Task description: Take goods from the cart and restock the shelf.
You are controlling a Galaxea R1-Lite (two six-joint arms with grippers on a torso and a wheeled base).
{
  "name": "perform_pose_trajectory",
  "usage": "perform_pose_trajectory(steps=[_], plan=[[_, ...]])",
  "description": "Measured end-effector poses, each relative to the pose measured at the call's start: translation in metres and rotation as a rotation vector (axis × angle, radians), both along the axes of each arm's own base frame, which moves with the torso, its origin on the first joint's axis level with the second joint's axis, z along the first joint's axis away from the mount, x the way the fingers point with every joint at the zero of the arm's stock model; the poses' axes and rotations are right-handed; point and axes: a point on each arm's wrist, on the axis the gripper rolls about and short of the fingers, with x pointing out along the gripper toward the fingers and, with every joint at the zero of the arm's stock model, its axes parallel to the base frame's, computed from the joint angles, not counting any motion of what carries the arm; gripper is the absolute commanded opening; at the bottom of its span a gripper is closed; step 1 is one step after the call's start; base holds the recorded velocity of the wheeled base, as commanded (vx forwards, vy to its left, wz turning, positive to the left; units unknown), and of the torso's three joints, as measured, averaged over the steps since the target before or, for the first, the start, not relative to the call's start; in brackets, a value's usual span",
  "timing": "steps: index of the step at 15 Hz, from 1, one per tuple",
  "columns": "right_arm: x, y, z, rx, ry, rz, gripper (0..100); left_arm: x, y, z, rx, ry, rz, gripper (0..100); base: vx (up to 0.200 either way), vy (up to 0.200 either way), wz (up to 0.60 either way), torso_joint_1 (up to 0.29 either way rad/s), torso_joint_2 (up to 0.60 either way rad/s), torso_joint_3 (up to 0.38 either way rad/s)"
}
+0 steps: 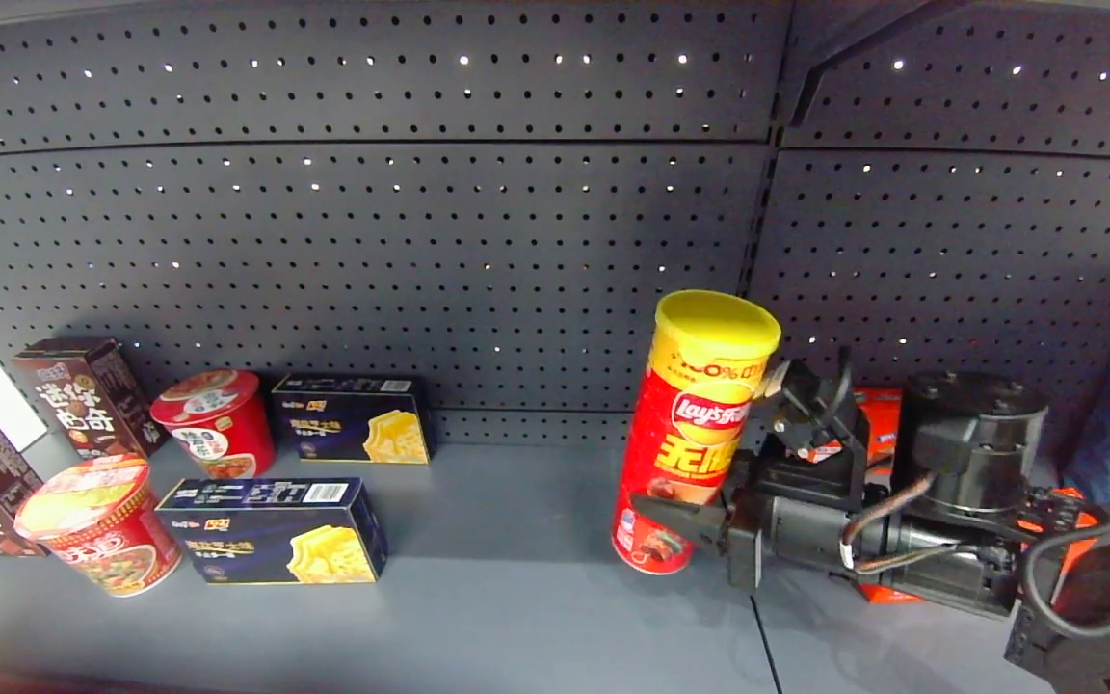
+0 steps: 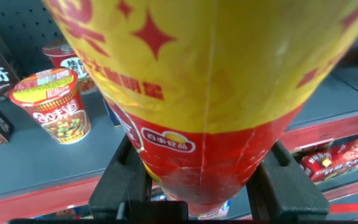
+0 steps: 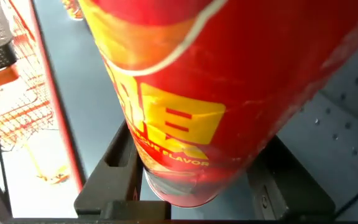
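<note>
A tall chips can point(image 1: 700, 434) with a yellow lid and red body is held at a slight tilt over the grey shelf point(image 1: 516, 598), right of centre. My right gripper point(image 1: 675, 506) is shut on its lower part, coming in from the right. In the right wrist view the can point(image 3: 229, 81) sits between the black fingers point(image 3: 114, 168) of that gripper point(image 3: 194, 180). A second red and yellow chips can point(image 2: 216, 93) is held in my left gripper point(image 2: 197, 186), in front of the shelf and away from it.
Cup noodles point(image 1: 97, 525), dark blue boxes point(image 1: 276, 530) and brown cartons point(image 1: 83, 390) fill the shelf's left end. An orange box point(image 1: 878, 410) lies behind my right arm. Bare shelf lies between the boxes and the can. A wire cart point(image 3: 17, 118) stands below.
</note>
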Motion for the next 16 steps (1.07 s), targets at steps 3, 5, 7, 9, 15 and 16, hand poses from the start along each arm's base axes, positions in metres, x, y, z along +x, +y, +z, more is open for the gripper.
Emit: perform_pose_trajectory(steps=[3, 5, 7, 9, 15, 16], plan=[[-0.015, -0.009, -0.014, -0.009, 0.021, 0.007, 0, 0.0, 0.0, 0.004, -0.001, -0.007, 0.001, 0, 0.0, 0.0, 0.0, 0.0, 0.0, 0.0], [-0.021, -0.011, -0.021, -0.027, 0.041, 0.016, 0, 0.0, 0.0, 0.006, -0.001, -0.008, 0.005, 0, 0.0, 0.0, 0.0, 0.0, 0.0, 0.0], [-0.025, -0.012, -0.026, -0.042, 0.053, 0.022, 0, 0.0, 0.0, 0.007, -0.001, -0.009, 0.011, 0, 0.0, 0.0, 0.0, 0.0, 0.0, 0.0], [-0.028, -0.011, -0.03, -0.05, 0.06, 0.035, 0, 0.001, 0.0, 0.007, -0.001, -0.007, 0.011, 0, 0.0, 0.0, 0.0, 0.0, 0.0, 0.0], [-0.022, -0.006, -0.043, -0.07, 0.082, 0.037, 0, 0.001, 0.0, 0.006, 0.0, -0.004, 0.012, 0, 0.0, 0.0, 0.0, 0.0, 0.0, 0.0], [-0.021, -0.005, -0.046, -0.078, 0.091, 0.038, 0, 0.001, 0.0, 0.007, 0.0, -0.004, 0.012, 0, 0.0, 0.0, 0.0, 0.0, 0.0, 0.0]])
